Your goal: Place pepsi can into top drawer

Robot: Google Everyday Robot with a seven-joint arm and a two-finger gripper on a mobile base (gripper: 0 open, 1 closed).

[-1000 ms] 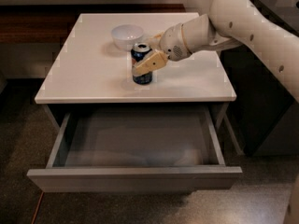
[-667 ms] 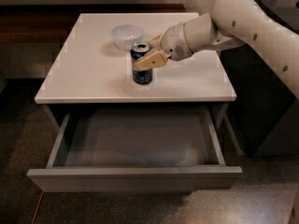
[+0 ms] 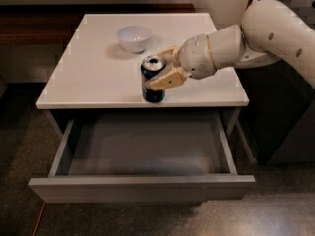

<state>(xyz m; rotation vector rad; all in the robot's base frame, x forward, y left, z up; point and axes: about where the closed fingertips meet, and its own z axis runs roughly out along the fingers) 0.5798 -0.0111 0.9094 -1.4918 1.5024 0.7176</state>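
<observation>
Looking down from the front of the cabinet, the pepsi can [image 3: 153, 80] is upright at the front part of the white tabletop [image 3: 88, 68], a little right of its middle, with its silver top and opening facing up. Its base lies close to the tabletop's front edge; I cannot tell whether it rests there or is raised just off it. The gripper [image 3: 155, 72] is clamped on the can. One tan finger crosses the can's front side at mid height, and the other reaches round behind it near the rim, so the can sits between the two.

The gripper comes in from the right, on a thick white arm [image 3: 275, 33] that runs out of view at the upper right corner. A white bowl [image 3: 134, 37] stands further back on the tabletop, to the left of the can and well apart from it.

Directly below the can, the top drawer [image 3: 142, 190] is pulled out toward me. Its flat grey front is nearest, and its shallow grey inside is open to view under the tabletop's edge. The can is above the tabletop rather than over the drawer's opening.

Dark speckled floor [image 3: 275, 200] surrounds the cabinet [image 3: 231, 119]. A thin orange cable [image 3: 39, 219] lies on the floor at the lower left, beside the drawer's front corner.
</observation>
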